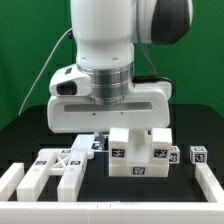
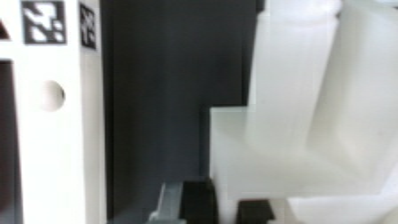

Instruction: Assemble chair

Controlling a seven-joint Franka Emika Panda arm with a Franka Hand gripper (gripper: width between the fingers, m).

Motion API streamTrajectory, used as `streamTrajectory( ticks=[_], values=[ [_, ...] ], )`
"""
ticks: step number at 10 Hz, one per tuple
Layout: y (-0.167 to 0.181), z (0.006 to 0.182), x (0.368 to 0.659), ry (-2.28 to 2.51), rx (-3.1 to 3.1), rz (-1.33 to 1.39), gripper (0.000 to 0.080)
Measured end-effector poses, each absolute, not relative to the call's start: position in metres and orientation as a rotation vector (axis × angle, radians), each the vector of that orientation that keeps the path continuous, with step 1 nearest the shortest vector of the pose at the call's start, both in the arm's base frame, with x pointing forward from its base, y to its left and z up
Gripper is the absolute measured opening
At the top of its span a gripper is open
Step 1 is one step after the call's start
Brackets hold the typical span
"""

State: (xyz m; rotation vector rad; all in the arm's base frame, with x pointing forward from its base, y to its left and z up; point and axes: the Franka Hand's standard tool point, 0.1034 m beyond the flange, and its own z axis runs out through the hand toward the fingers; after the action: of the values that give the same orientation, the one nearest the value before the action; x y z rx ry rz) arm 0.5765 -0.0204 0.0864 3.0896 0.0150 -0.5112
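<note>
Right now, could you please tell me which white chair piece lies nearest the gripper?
The tall stepped block at the centre, right by the gripper; the flat cross-braced frame lies farther, toward the exterior view's left.

One camera faces the arm from across the table; the other rides just above the gripper point(image 2: 228, 208).
The exterior view sits low beyond the low white border rail point(image 1: 110, 207), looking slightly down, straight at the Franka arm point(image 1: 110, 45), near enough to cut off its upper part, and takes in the black table point(image 1: 25, 135) on both sides of the gripper. The wrist view looks down along the dark fingertips point(image 2: 196, 205) and is so close that the white chair pieces point(image 2: 302, 110) below and beside the gripper blur and fill most of it. Both views share those pieces and the table strip under the gripper.
</note>
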Motion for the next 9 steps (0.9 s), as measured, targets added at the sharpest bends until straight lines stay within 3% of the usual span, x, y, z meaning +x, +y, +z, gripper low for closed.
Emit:
streamTrajectory(
  ticks=[3, 6, 7, 8, 9],
  values=[
    [-0.02, 0.081, 0.571, 0.011, 3.04, -0.781, 0.0033],
    [-0.028, 0.083, 0.541, -0.025, 2.842, -1.38, 0.0033],
    [-0.031, 0.072, 0.542, -0.029, 2.771, -1.515, 0.0033],
    [-0.027, 0.06, 0.561, -0.004, 2.793, -1.426, 0.0033],
    [-0.024, 0.06, 0.572, 0.011, 2.826, -1.341, 0.0033]
  ],
)
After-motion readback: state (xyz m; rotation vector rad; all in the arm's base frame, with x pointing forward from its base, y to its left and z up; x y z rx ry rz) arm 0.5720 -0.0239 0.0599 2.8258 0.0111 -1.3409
